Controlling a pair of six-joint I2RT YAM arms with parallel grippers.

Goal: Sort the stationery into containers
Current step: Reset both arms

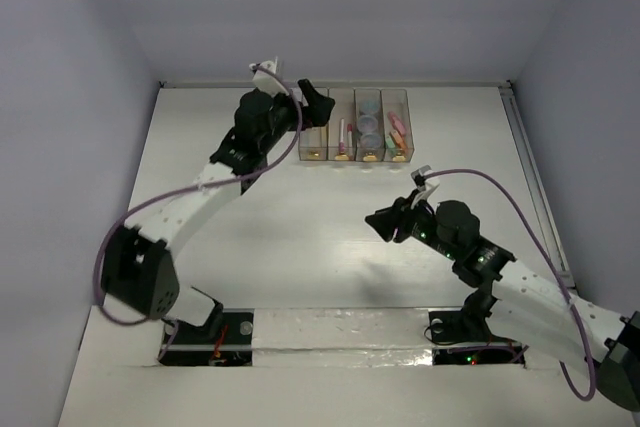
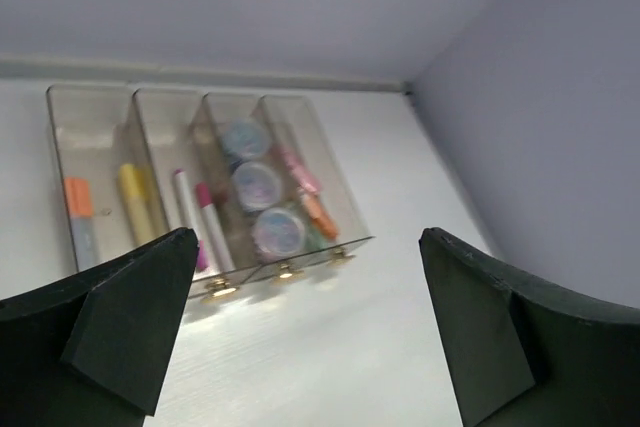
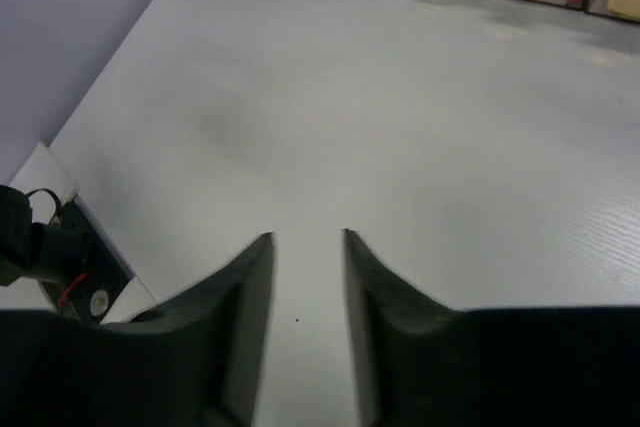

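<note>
Stationery [image 1: 369,127] is all sitting inside the containers [image 2: 95,127], four slim see-through plastic bins joined in a row at the far side of the white, faintly grained table [image 3: 400,127]. First bin has an orange-capped marker [image 2: 79,209] and a yellow marker [image 2: 135,202]. Second has thin white and pink markers [image 2: 205,222]. Third has three round bluish rolls [image 2: 257,185], fourth has stubby pink and orange pieces [image 2: 312,202]. Left gripper [image 2: 307,239] hangs by the first bin, matte black wedge fingers spread wide, empty. Right gripper [image 3: 308,237] is over bare table, jaws a narrow gap apart, nothing between.

Left claw [image 2: 307,247] gapes wide, stretched far forward and empty — right claw [image 3: 308,237] narrowly parted, tilted downward, empty.
</note>
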